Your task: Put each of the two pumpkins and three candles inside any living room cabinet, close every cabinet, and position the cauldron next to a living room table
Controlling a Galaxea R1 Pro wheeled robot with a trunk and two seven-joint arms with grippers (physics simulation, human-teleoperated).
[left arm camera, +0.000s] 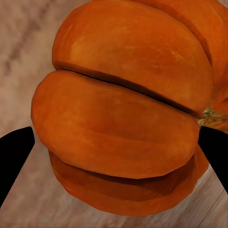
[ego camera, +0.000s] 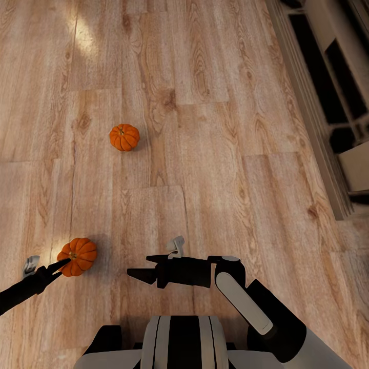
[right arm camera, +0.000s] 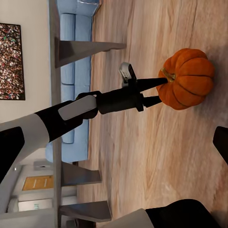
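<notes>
Underfoot, the wood-plank floor point(ego camera: 205, 128) spreads across the head view, and along its right edge runs the long low cabinet point(ego camera: 328, 102) with dark open compartments. From the right wrist view a grey table point(right arm camera: 76, 50) with angled slab legs stands on the same floor, a blue sofa point(right arm camera: 71, 38) behind it and a framed picture point(right arm camera: 10, 61) on the wall. The robot's trunk shows at the bottom of the head view, with the right arm bent across in front of it and its right gripper point(ego camera: 137, 274) pointing toward the left, hovering above bare floor; whether its fingers are apart or together cannot be told. The left arm reaches in from the lower left, and its left gripper point(ego camera: 60, 266) is at the near pumpkin point(ego camera: 78, 256). In the left wrist view that pumpkin point(left arm camera: 123, 114) lies between the two black fingertips point(left arm camera: 14, 156), one at each side of it, the fingers spread around it; whether they touch its skin is not clear. The second pumpkin point(ego camera: 124, 137) rests on the floor farther ahead, well apart from both grippers.
</notes>
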